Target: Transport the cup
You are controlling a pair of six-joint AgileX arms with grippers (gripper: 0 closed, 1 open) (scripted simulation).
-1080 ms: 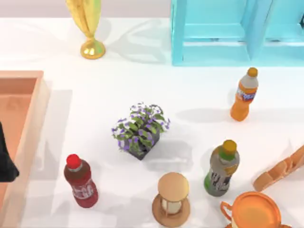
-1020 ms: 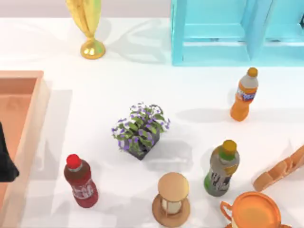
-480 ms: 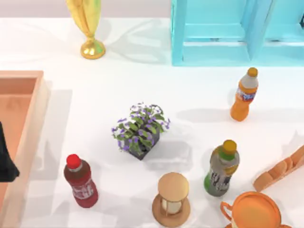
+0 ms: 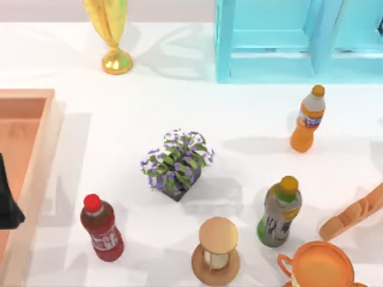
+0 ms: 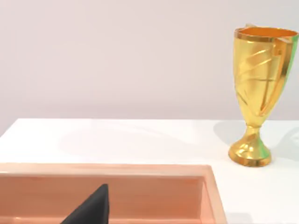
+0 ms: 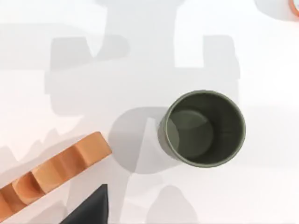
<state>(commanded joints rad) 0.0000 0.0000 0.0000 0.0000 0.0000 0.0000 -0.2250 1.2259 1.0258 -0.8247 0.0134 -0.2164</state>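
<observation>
Overhead, no cup; right wrist sees green cup (image 6: 202, 129) upright beside orange rack (image 6: 51, 168); end effector states untellable.

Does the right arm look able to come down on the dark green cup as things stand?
Probably yes. The right wrist view looks straight down into the cup, which stands upright and open on bare table. The orange rack lies beside it, apart, so nothing seems to block a descent.

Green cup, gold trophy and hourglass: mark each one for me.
green cup (image 6: 205, 128), right wrist view, inner floor seen through its open mouth.
gold trophy (image 5: 261, 77), left wrist view, side of its bowl.
hourglass (image 4: 218, 233), top view, round top cap.
</observation>
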